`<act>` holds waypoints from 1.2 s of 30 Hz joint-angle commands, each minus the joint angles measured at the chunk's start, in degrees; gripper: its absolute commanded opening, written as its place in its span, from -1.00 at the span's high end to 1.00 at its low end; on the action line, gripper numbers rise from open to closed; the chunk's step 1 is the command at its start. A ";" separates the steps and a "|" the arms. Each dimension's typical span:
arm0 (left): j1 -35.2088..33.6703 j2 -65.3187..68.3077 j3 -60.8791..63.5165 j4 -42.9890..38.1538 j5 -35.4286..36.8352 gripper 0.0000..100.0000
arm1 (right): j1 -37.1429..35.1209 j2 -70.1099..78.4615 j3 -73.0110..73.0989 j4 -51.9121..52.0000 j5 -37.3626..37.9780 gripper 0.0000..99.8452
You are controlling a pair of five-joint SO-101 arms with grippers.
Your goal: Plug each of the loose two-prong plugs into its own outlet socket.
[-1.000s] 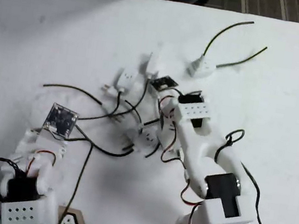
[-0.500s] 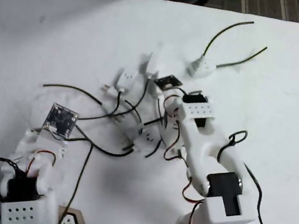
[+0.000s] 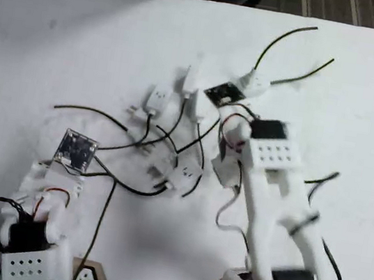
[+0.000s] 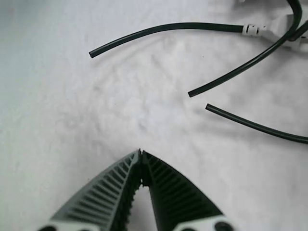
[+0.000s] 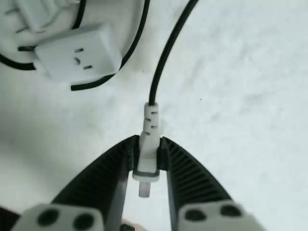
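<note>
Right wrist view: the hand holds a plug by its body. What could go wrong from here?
1. The right hand grips the plug with its cord leading away, so the prongs seem to face the wrist. Pushing it into the socket may fail without a new grip.
2. The other cords curve closely around that socket, so they could get in the way of the plug.

White plug [image 5: 147, 161], black cord [image 5: 166, 53]; white socket [image 5: 77, 53]; white table [image 5: 250, 72] (right gripper [image 5: 147, 143] ribbed black).
</note>
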 commanded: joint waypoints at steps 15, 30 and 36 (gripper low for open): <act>0.04 -0.40 -11.87 -0.79 -0.09 0.95 | -0.04 -37.67 8.97 1.98 -5.98 0.97; 11.91 22.81 -34.37 4.40 -0.09 0.95 | 1.63 -38.55 25.76 -21.14 -25.58 0.97; 21.67 42.24 -43.87 4.92 -0.09 0.85 | 12.09 -38.02 26.46 -22.90 -25.76 0.97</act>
